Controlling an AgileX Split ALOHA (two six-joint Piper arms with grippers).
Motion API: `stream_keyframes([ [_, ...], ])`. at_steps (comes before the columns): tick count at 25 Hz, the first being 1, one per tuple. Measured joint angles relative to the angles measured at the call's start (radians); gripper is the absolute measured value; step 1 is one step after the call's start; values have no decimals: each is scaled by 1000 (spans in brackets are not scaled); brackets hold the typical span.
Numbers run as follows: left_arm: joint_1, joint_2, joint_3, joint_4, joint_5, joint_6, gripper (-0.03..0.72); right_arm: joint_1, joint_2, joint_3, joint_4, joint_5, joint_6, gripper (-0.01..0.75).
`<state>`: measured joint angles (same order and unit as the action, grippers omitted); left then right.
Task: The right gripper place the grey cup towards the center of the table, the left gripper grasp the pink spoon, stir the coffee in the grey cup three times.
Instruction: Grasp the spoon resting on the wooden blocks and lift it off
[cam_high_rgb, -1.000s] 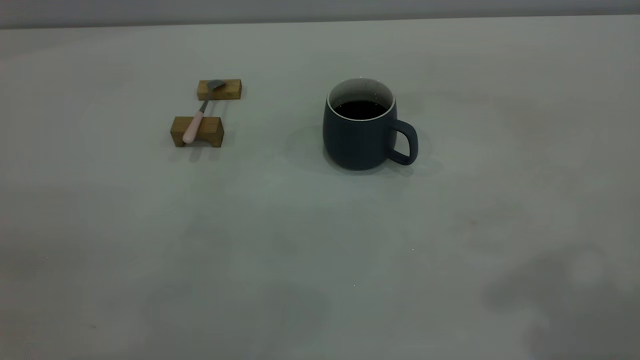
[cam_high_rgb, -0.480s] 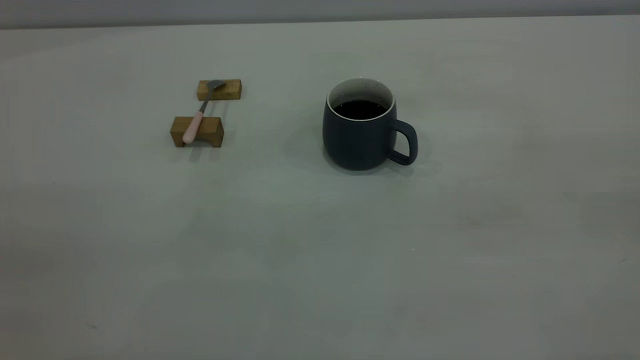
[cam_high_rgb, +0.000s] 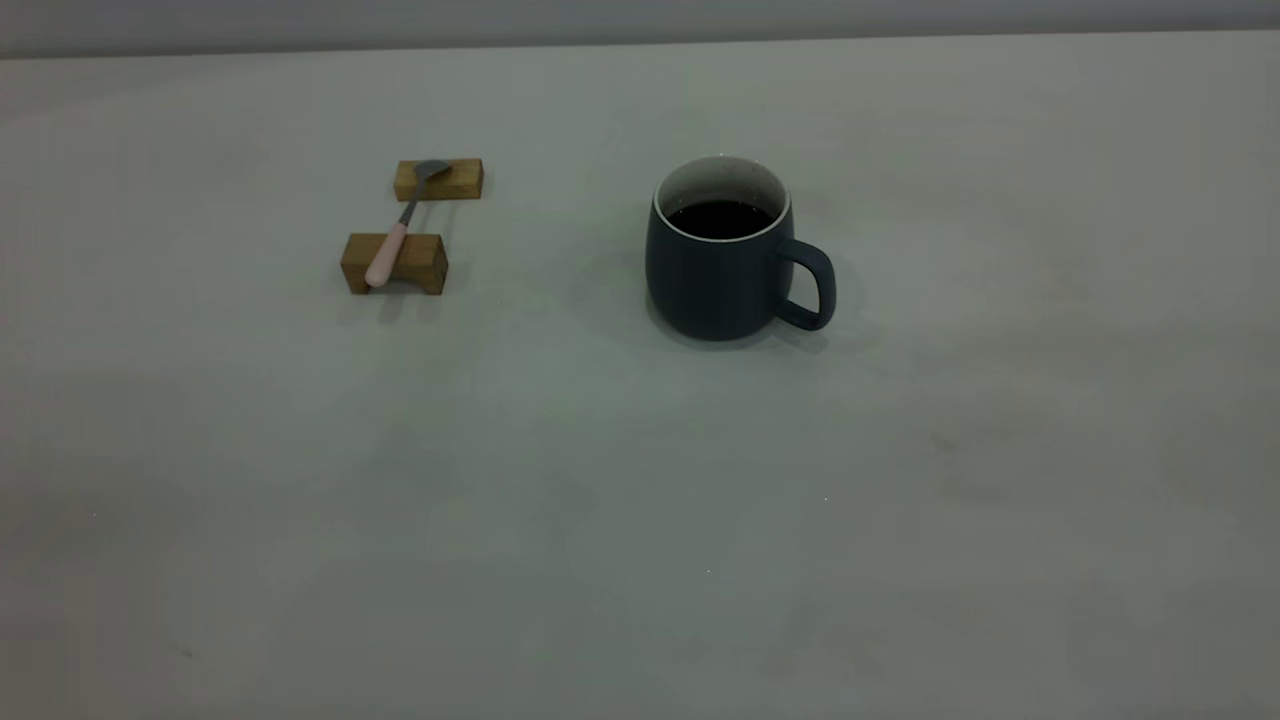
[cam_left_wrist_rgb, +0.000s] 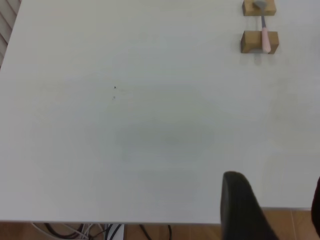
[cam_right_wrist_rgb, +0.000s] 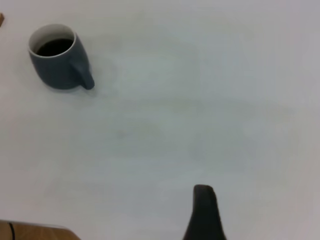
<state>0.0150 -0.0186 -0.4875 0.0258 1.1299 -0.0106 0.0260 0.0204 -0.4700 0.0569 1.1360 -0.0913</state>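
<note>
the large rounded slate-grey cup (cam_high_rgb: 722, 262) with its white inside is standing upright on the pale grey-white table (cam_high_rgb: 640, 520), a little right of centre, holding dark glossy coffee (cam_high_rgb: 720, 219). its loop handle is pointing toward the right arm's side, so the right arm is the nearer one.

the slim pink-handled spoon (cam_high_rgb: 398, 232) is lying bridged across two small brown wooden blocks (cam_high_rgb: 394, 263), well apart from the cup on the left arm's side, long axis running near-to-far, pink end nearer.

neither arm is showing in the exterior view. the right gripper (cam_right_wrist_rgb: 204, 212) is hanging well back from the cup; only one finger is showing, so its spread: cannot tell. the left gripper (cam_left_wrist_rgb: 272, 207) is hanging well apart from the spoon, fingers spread, holding nothing.

judgement: the cup move is already done.
</note>
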Motion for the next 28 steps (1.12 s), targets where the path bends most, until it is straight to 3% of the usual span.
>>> stream_keyframes([
  [5, 0, 0, 0, 0, 0, 0, 422, -6, -1, 0, 2, 0, 0, 602],
  [28, 0, 0, 0, -1, 0, -5, 422, -6, -1, 0, 2, 0, 0, 333],
])
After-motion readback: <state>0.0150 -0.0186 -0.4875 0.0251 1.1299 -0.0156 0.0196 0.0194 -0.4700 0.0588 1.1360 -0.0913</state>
